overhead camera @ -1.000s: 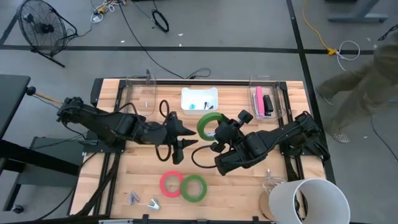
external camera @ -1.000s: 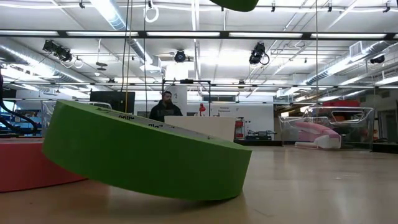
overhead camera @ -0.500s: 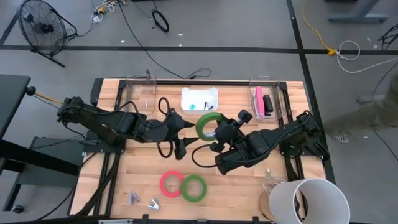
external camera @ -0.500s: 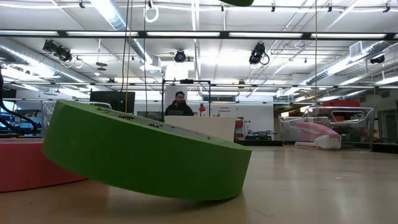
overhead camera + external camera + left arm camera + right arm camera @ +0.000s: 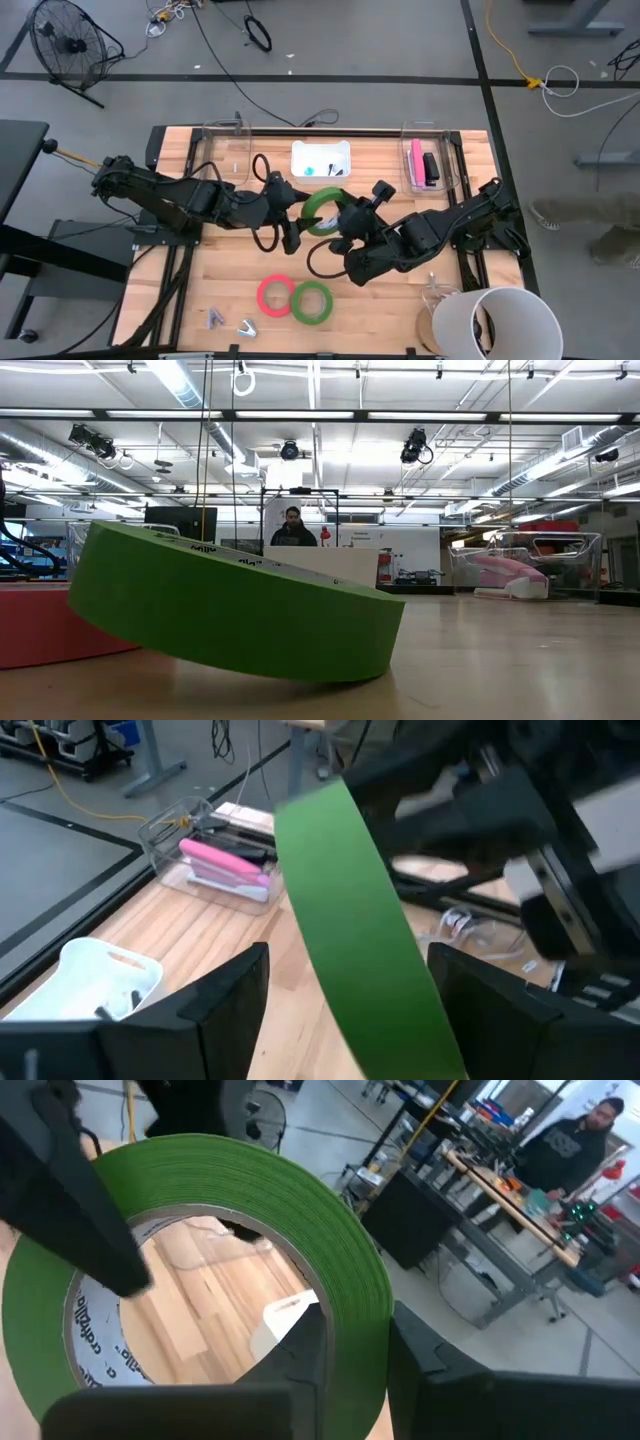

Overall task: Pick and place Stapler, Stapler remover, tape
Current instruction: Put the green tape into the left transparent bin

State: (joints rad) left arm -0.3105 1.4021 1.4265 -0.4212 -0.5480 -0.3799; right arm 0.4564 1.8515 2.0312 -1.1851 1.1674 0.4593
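A green tape roll (image 5: 320,210) hangs above the table's middle, and my right gripper (image 5: 338,215) is shut on it. My left gripper (image 5: 297,215) reaches in from the table's left. It is open, with one finger on each side of the roll's band (image 5: 350,920), and no touch shows. A red-pink tape roll (image 5: 272,293) lies flat near the front edge. A second green roll (image 5: 312,300) leans with one edge on it. A pink stapler (image 5: 418,160) lies in a clear bin at the far right. Two small stapler removers (image 5: 230,322) lie at the near left. My right gripper holds the green roll by its wall (image 5: 355,1335), with one finger inside the open centre and one outside. The fingers come from the table's right, about level. The roll is lifted clear of the table and stands on edge, tilted.
A white tray (image 5: 320,160) sits at the far middle and another clear bin (image 5: 225,150) at the far left. A white bucket (image 5: 495,320) stands at the near right corner. A person stands in the room beyond the table.
My left gripper has opened wide and otherwise barely moved. My right gripper has carried the green roll toward the table's left. The roll's band now stands between my left gripper's fingers.
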